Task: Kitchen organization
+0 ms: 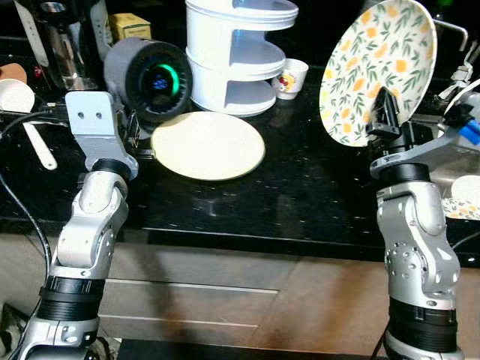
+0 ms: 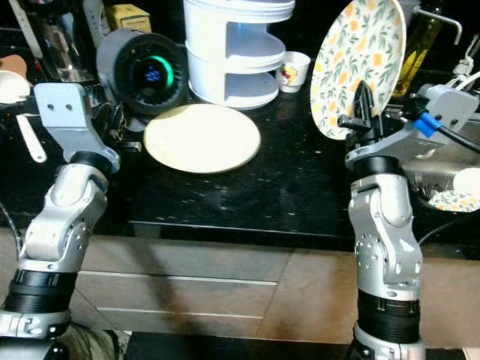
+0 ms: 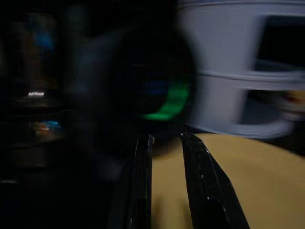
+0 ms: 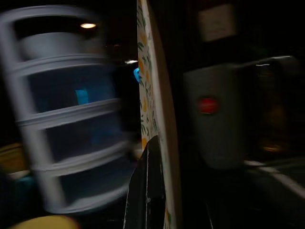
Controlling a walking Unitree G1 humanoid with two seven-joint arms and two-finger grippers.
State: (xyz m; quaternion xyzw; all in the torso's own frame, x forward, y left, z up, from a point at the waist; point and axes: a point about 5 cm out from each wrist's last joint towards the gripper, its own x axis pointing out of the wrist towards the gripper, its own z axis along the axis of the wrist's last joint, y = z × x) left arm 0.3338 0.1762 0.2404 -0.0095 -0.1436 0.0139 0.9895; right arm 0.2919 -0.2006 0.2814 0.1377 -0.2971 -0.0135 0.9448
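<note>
The organizing looked only partly done. The right tool [image 1: 386, 112] was clamped on the lower edge of a round floral plate with yellow flowers and green leaves [image 1: 379, 67], holding it on edge, nearly upright, in the air above the glossy black table [image 1: 300, 187]. A plain cream round plate [image 1: 208, 145] lay flat on the table, not yet picked up, just in front of the white tiered plastic rack [image 1: 236, 52], whose open shelves seemed the likely place for both plates. That is a judgement, since nothing in view settles where they belong.

The left tool [image 3: 164, 143] hovered low at the cream plate's near-left edge, its two black fingers [image 3: 140, 181] set narrowly apart and gripping nothing. Just beyond it stood a grey cylindrical appliance with a glowing green ring [image 1: 150, 79], close beside the rack. A small white patterned cup [image 1: 290, 77] stood to the right of the rack's base.
</note>
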